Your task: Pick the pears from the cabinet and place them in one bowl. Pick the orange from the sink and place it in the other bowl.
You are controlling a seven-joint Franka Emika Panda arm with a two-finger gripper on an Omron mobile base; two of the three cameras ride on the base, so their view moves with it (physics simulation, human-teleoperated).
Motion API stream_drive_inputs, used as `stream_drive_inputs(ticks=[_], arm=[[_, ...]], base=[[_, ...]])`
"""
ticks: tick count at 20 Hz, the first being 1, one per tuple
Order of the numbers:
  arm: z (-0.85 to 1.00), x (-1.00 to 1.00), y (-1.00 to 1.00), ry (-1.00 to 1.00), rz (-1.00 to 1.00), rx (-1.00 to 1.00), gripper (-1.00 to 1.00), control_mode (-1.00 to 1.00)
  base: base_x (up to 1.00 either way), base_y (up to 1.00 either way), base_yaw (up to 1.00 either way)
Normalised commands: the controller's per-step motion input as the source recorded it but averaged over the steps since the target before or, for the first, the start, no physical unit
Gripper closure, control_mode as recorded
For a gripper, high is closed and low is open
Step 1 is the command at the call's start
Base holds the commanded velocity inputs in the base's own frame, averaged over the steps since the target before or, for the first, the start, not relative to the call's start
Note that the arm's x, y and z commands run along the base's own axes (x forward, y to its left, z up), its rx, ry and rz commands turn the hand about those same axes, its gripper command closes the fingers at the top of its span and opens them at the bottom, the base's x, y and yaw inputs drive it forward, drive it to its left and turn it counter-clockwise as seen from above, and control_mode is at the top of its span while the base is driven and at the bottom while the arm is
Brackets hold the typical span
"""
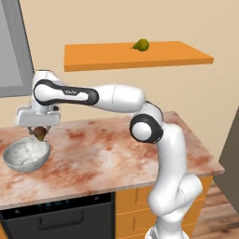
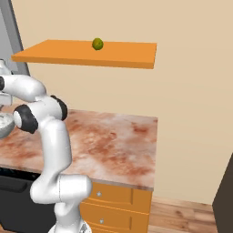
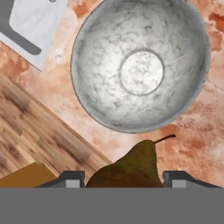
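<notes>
1. The dark brown pear (image 3: 131,168) sat pinched between the two finger tips of the gripper (image 3: 124,178), its stem pointing toward the bowl in the hand view.
2. In the left base view the same pear (image 1: 40,133) hung under the hand, just above the right rim of the grey speckled bowl (image 1: 18,161); whether it touched the rim could not be told.
3. That bowl (image 3: 96,52) lay directly ahead of the hand, round and marble-like, with a pale flat circle at its bottom and nothing inside it.
4. The bowl stood on the reddish marbled counter (image 1: 112,149), near the counter's left end.
5. The yellow-green pear (image 1: 141,45) lay on the flat orange cabinet slab (image 1: 177,56) on the wall above the counter, well apart from the arm; from the right base view it showed as a small green fruit (image 2: 97,43) on the same slab (image 2: 127,54).
6. A corner of the pale sink (image 3: 33,33) appeared beside the bowl in the hand view, with wooden floor (image 3: 35,135) beyond the counter edge.
</notes>
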Motion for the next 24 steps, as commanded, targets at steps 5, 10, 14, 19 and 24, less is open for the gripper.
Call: stream_drive_inputs(ticks=[5,10,14,19,24], arm=[[-0.22,0.11,0.28,-0.03,0.00,-0.09,1.00,-1.00],[-0.20,0.15,0.27,-0.03,0.00,-0.11,1.00,-1.00],[-0.16,0.19,0.20,-0.01,-0.01,-0.09,1.00,-1.00],[-0.14,0.18,0.19,-0.05,-0.04,-0.05,1.00,-1.00],[-0.20,0.15,0.18,-0.11,-0.04,-0.01,1.00,-1.00]], base=[[0.00,0.00,0.00],[0.00,0.00,0.00],[0.00,0.00,0.00],[0.00,0.00,0.00],[0.00,0.00,0.00]])
